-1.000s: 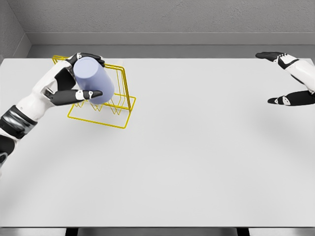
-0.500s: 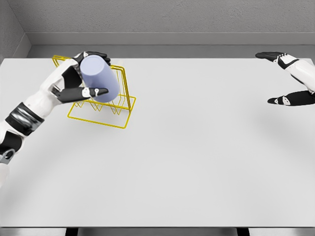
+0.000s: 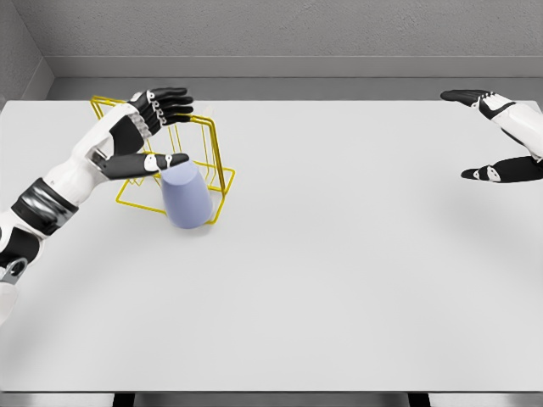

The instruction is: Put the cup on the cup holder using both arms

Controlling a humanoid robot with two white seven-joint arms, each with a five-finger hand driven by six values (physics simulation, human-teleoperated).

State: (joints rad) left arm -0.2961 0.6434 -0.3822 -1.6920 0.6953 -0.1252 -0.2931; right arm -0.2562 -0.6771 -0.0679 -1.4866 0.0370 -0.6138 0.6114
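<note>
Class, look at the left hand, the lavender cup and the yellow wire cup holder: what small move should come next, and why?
Probably lift the left hand up and clear. Its fingers are spread and hold nothing, while the lavender cup sits at the front of the yellow wire cup holder, just below the thumb. Whether the cup sits firmly on a prong cannot be seen. The right hand waits open at the far right.

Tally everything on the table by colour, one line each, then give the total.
Lavender: 1, the cup, upside down on the front of the rack's base, below the left hand.
Yellow: 1, the wire rack.
Total: 2 things on the white table.
The right hand hovers at the far right and holds nothing.
</note>
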